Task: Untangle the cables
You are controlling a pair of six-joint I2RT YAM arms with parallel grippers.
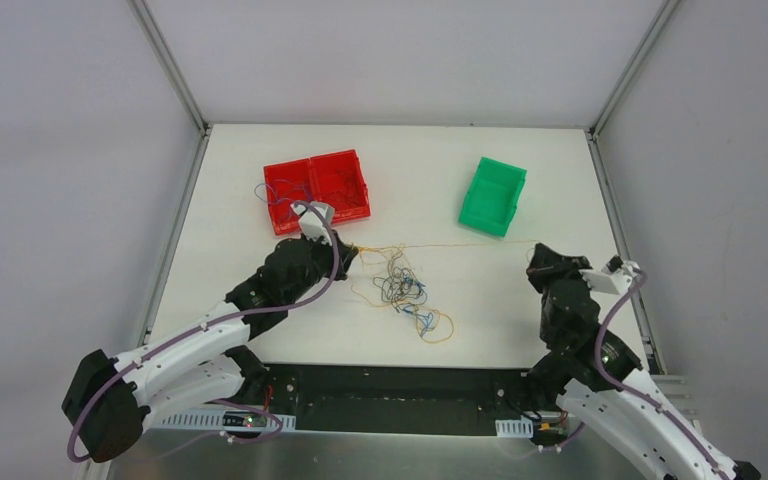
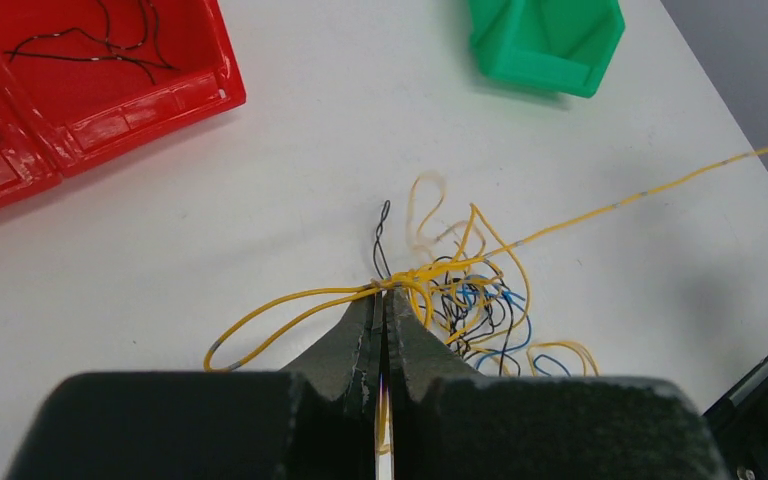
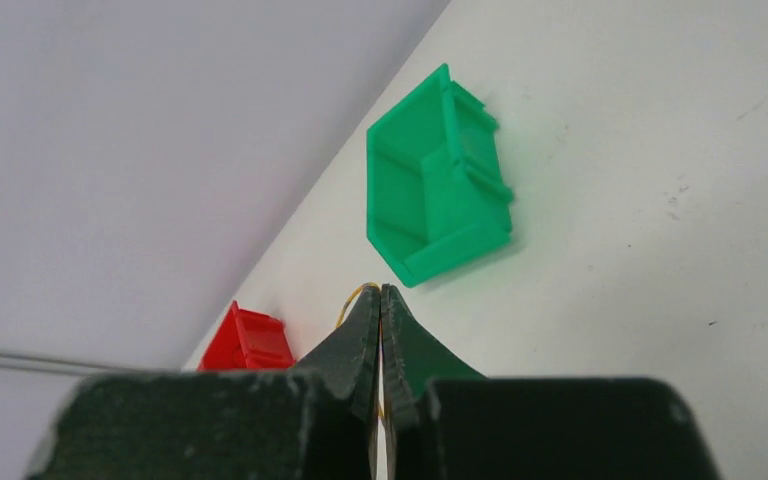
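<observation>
Tangle of hair-thin flexible cables (image 1: 410, 295) (image 2: 475, 300), yellow, orange, blue and black, lies on the white flat table (image 1: 260, 170) (image 2: 290, 170) just beyond the left claw (image 1: 346, 250) (image 2: 382, 296) and a little to its right. The two dark fingers of this claw are pressed together. Between their tips they pinch a long yellow cable (image 1: 450, 245) (image 2: 610, 205) at the near edge of the tangle. From the pinched place a yellow loop (image 2: 260, 325) goes out to the left of the claw and hangs above the table, and a short black loop (image 2: 382, 225) lies just beyond the tips.

The long yellow cable runs away to the right of the left claw, almost straight, as far as the right claw (image 1: 537, 248) (image 3: 381, 292). The right claw is clenched too. A small piece of yellow shows at its tips, so it grasps the other end of this cable.

Beyond the left claw and to its left stands a red plastic bin with two compartments (image 1: 317, 215) (image 2: 160, 105). Thin black cables (image 2: 110, 45) lie in its right-hand compartment, as seen from this claw. A green plastic bin (image 1: 493, 195) (image 3: 430, 200) stands on the table beyond the tips of the right claw, apart from them.
</observation>
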